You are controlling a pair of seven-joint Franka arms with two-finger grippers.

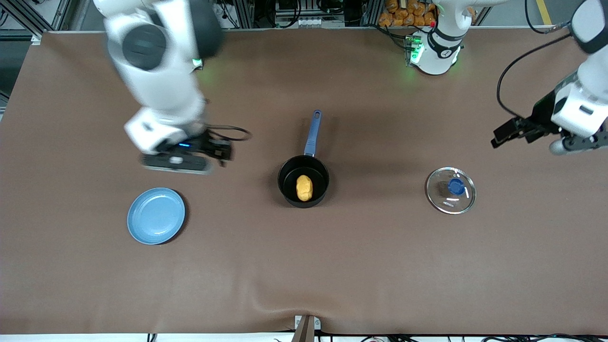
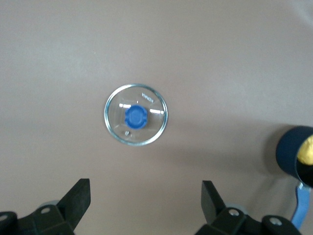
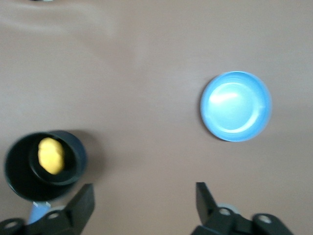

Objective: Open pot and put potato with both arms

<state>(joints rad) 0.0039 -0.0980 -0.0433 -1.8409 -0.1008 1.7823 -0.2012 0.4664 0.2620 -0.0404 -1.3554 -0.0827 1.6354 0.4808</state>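
Observation:
The black pot stands open at the middle of the table, its blue handle pointing toward the robots. The yellow potato lies inside it. The glass lid with its blue knob lies flat on the table toward the left arm's end. My left gripper hangs open and empty, high over the table beside the lid; the left wrist view shows the lid and the pot's edge. My right gripper is open and empty above the table near the plate; the right wrist view shows the pot holding the potato.
A light-blue plate lies bare toward the right arm's end, nearer the front camera than the right gripper; it also shows in the right wrist view. Brown cloth covers the table.

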